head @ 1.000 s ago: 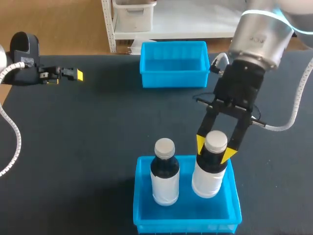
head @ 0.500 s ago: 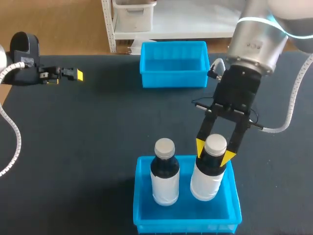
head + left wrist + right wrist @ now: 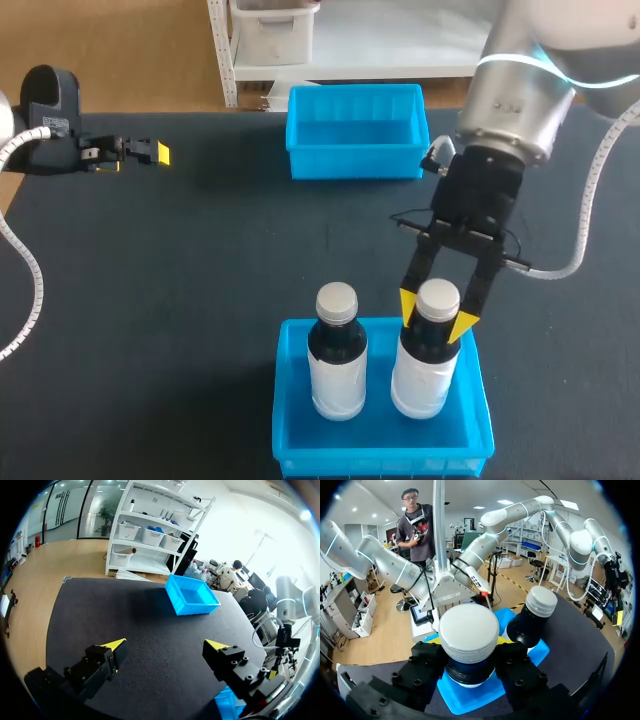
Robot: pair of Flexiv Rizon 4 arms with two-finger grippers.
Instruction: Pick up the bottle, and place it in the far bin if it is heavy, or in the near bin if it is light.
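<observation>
Noted a dark table (image 3: 200, 260) beneath all items. Observed the right arm (image 3: 515, 95) entering from the far right and angling down toward the near middle, and the left arm (image 3: 45, 100) parked at the far left edge. Found the far bin (image 3: 355, 162), blue, at the table's far side, just right of centre. Found the near bin (image 3: 380, 462), also blue, at the near edge, in line with the first. Logged the bottle (image 3: 425, 365) upright in the right half of the near bin, white body, dark neck, pale cap; cannot tell whether its base bears on the bin floor. Logged a second bottle (image 3: 337, 365) of the same kind upright just to its left, apart from it. Confirmed the right gripper (image 3: 436, 322) pinching the bottle at the dark neck just under the cap, one yellow tip on each side; seen in the right wrist view with both fingers (image 3: 422, 667) pressed against the neck. Confirmed the left gripper (image 3: 165, 644) spread wide over bare table, holding and touching nothing.
</observation>
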